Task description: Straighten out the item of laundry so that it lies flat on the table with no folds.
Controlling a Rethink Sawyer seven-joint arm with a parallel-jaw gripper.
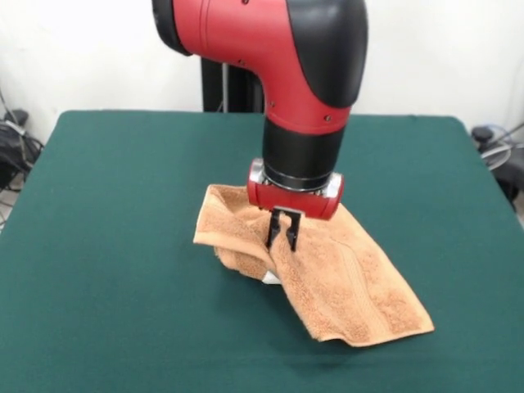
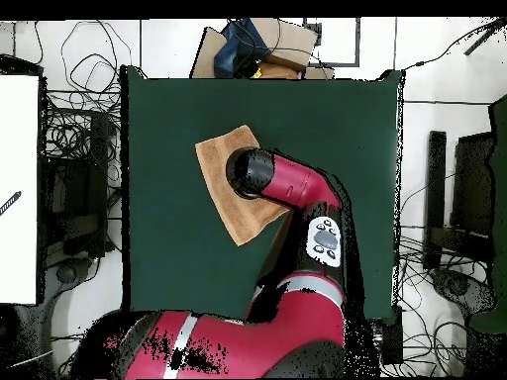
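One green surface (image 1: 106, 270) fills most of the front view, edge to edge across the lower frame; in the overhead view it is the dark rectangle in the upper middle.

One red and black arm (image 1: 307, 74) comes down from the top centre of the front view. From overhead it rises out of the bottom of the frame and ends in a black round head over the cloth, at the centre of the frame.

One orange-tan towel (image 1: 360, 286) lies a little right of centre in the front view, running from the middle of the frame down toward the lower right. It is not flat: its upper left part is bunched and folded over on itself, with a small white tag or label showing under the fold near the centre. The lower right part spreads smoother, with one woven band visible running along it. In the overhead view the towel sits in the upper middle of the surface, its upper left corner free and its right part hidden under the arm.

One pincer (image 1: 283, 239) hangs below the red wrist at the centre of the front view. Its two black fingers (image 1: 273, 232) point down, close together, tips at the towel's raised fold. Whether cloth is pinched between them I cannot tell.
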